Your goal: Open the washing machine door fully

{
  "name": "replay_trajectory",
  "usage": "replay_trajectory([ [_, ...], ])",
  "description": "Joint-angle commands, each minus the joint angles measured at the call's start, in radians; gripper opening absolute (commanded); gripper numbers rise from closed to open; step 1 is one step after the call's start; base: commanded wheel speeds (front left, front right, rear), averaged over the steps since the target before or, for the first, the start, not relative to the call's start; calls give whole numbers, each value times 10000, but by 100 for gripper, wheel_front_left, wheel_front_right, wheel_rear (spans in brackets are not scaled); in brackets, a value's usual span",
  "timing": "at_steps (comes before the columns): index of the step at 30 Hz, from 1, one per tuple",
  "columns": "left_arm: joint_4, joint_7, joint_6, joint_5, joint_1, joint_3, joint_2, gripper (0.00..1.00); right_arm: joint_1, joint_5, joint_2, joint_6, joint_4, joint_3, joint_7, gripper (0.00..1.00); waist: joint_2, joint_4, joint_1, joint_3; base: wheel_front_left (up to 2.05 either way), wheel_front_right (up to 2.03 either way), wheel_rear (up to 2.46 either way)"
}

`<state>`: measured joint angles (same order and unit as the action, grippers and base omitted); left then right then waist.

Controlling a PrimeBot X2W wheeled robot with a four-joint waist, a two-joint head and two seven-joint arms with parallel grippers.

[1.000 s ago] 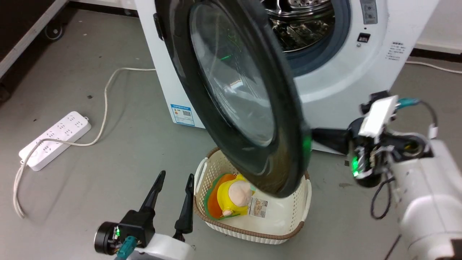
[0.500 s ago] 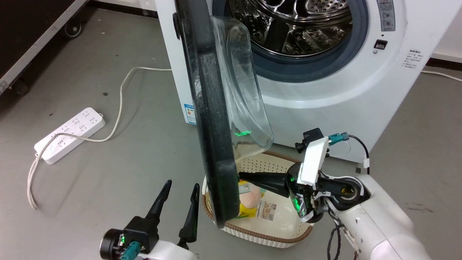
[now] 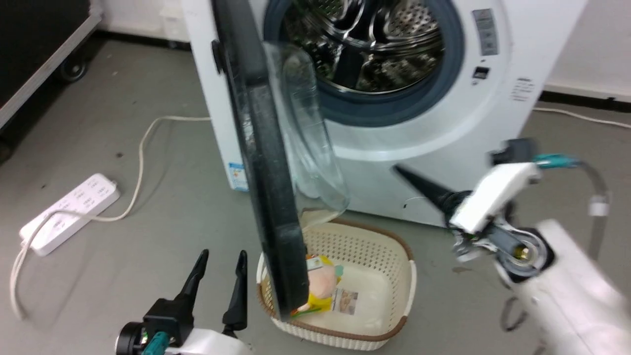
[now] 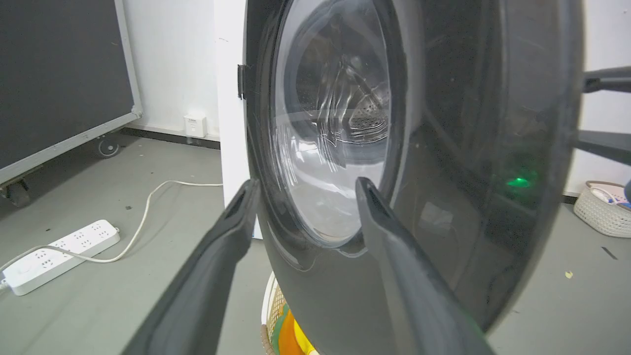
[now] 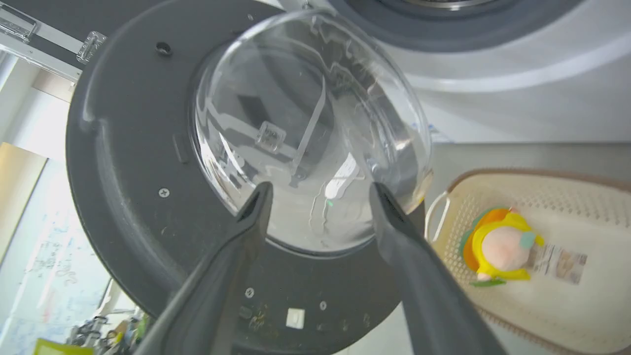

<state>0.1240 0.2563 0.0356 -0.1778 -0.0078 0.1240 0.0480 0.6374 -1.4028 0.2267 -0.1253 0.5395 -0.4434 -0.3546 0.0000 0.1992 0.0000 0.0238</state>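
Head view: the washing machine door [image 3: 268,197] is open and seen almost edge-on, hinged at the left side of the white washer [image 3: 443,133] and standing out roughly square to its front. Its clear glass bowl bulges to the right, toward the uncovered steel drum [image 3: 365,44]. The door's lower edge hangs over a cream basket [image 3: 394,266] on the floor, which holds a yellow plush toy [image 3: 320,288]. The left jaws are at the bottom of the view, just left of the door's lower edge, spread open and empty; the left wrist view has them pointing at the door's glossy outer face without touching it. The right jaws are to the right of the door, clear of it, pointing left toward it; the right wrist view has them parted with nothing between, facing the door's inner side and glass bowl. A white power strip [image 3: 69,212] lies on the floor, far left.
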Motion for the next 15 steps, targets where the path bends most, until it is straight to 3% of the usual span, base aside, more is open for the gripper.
replay_trajectory([
  [1,5,55,15,-26,155,-93,22,100,-415,646,365,-54,-458,-39,721,100,0,-270,0,-234,0,0,0],
  [3,10,55,30,-38,183,-150,22,100,-610,1204,653,-54,-829,-86,1348,100,0,-352,0,-299,0,0,0],
  [4,-1,55,57,-63,246,-297,22,100,-1007,2389,1205,-54,-1437,-148,2630,100,0,-559,0,-415,0,0,0],
  [5,-1,55,57,-63,246,-297,22,100,-1007,2389,1205,-54,-1437,-148,2630,100,0,-559,0,-415,0,0,0],
  [9,-39,55,153,-104,357,-603,22,100,-1747,5201,2096,-54,-1995,-86,4880,100,0,-935,0,-528,0,0,0],
  [12,-96,55,239,-223,427,-758,22,100,-2498,7026,2129,-54,-2116,646,5771,100,0,-1132,0,-583,0,0,0],
  [15,-140,55,355,-226,519,-877,22,100,-3442,8461,1586,-54,-2457,1787,6020,100,0,-1321,0,-618,0,0,0],
])
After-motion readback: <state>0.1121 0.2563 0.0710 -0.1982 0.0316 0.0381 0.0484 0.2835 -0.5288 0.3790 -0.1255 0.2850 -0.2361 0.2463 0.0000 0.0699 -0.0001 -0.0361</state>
